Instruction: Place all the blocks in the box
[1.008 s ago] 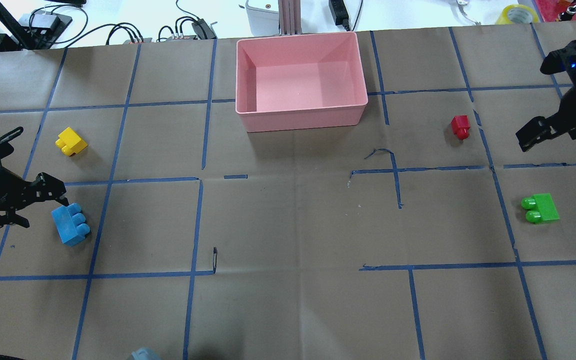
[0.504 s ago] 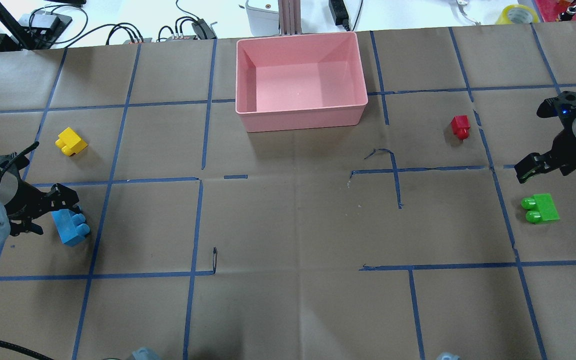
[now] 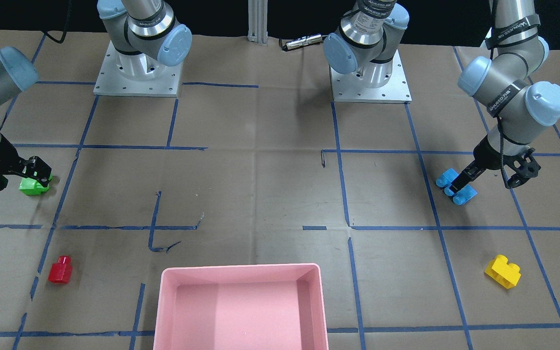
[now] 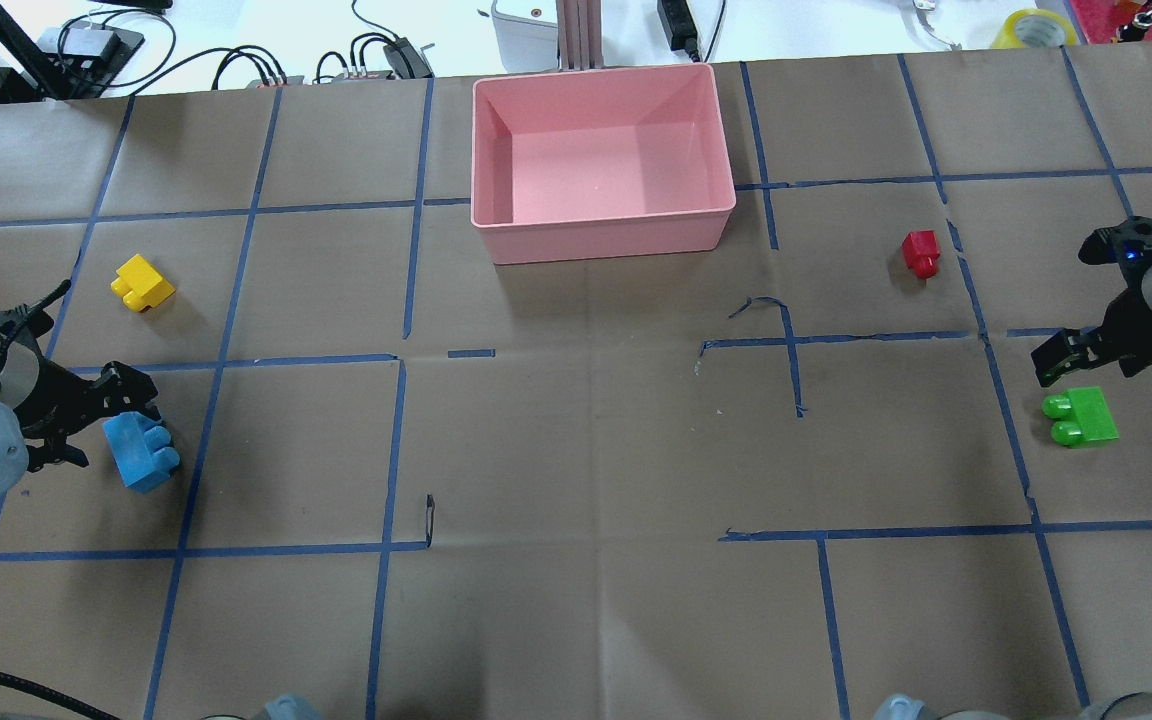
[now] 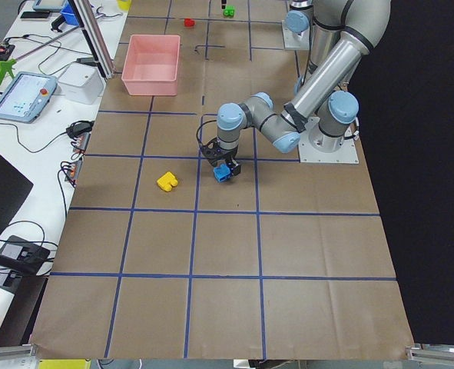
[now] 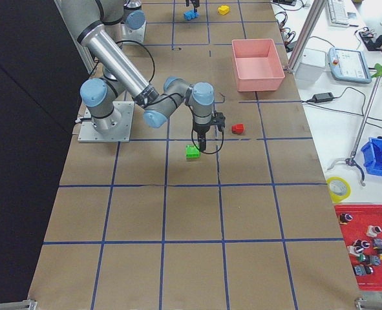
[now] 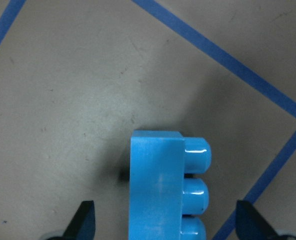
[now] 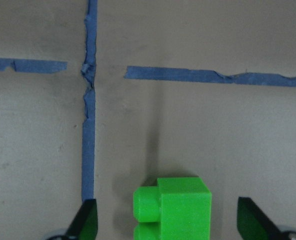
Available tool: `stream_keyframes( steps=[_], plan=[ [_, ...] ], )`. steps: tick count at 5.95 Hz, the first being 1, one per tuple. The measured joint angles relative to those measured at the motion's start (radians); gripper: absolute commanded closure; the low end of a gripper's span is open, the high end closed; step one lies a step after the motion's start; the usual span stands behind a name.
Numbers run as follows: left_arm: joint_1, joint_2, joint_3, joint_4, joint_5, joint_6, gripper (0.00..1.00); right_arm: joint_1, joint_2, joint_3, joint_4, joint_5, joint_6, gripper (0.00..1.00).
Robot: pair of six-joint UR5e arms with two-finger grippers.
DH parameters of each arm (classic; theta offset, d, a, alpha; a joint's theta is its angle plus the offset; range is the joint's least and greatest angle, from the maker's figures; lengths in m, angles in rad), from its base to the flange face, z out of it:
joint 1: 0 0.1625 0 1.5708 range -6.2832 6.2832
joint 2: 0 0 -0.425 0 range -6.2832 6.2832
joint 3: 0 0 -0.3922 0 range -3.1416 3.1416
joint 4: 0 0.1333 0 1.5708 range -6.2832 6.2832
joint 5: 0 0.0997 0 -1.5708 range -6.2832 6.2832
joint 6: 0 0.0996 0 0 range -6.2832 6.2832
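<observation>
The pink box (image 4: 604, 228) stands at the far middle of the table and holds no blocks; it also shows in the front view (image 3: 241, 268). My left gripper (image 4: 101, 420) is open and low over the light blue block (image 4: 144, 455). In the left wrist view the block (image 7: 158, 190) lies between the fingertips (image 7: 85, 220). My right gripper (image 4: 1064, 365) is open just above the green block (image 4: 1086, 416). In the right wrist view the green block (image 8: 173, 210) lies between the fingertips (image 8: 87, 220). The yellow block (image 4: 142, 282) and the red block (image 4: 921, 252) lie loose on the table.
Blue tape lines grid the brown paper table cover (image 4: 586, 450). Cables and power bricks (image 4: 376, 55) and a tape roll (image 4: 1034, 28) lie beyond the far edge. The two arm bases (image 3: 136, 73) stand at the robot's side.
My right gripper has come nearer and lower, from beside the red block to just over the green one. My left gripper has closed in over the light blue block. No block has moved.
</observation>
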Motion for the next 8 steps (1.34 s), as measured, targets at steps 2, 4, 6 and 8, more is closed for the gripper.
stream_keyframes(
  steps=[2, 4, 6, 8],
  plan=[
    [0.0, -0.042, 0.0, 0.057, -0.002, -0.007, 0.02, -0.008, 0.022, 0.033, -0.053, -0.009, -0.007, 0.03],
    [-0.001, -0.071, 0.0, 0.083, -0.002, -0.007, 0.03, -0.042, 0.033, 0.038, -0.052, -0.01, -0.018, 0.04],
    [-0.001, -0.081, 0.0, 0.095, -0.005, -0.005, 0.16, -0.056, 0.059, 0.039, -0.052, -0.006, -0.036, 0.17],
    [0.0, -0.082, -0.001, 0.097, -0.008, -0.008, 0.32, -0.058, 0.071, 0.039, -0.047, -0.007, -0.038, 0.73]
  ],
)
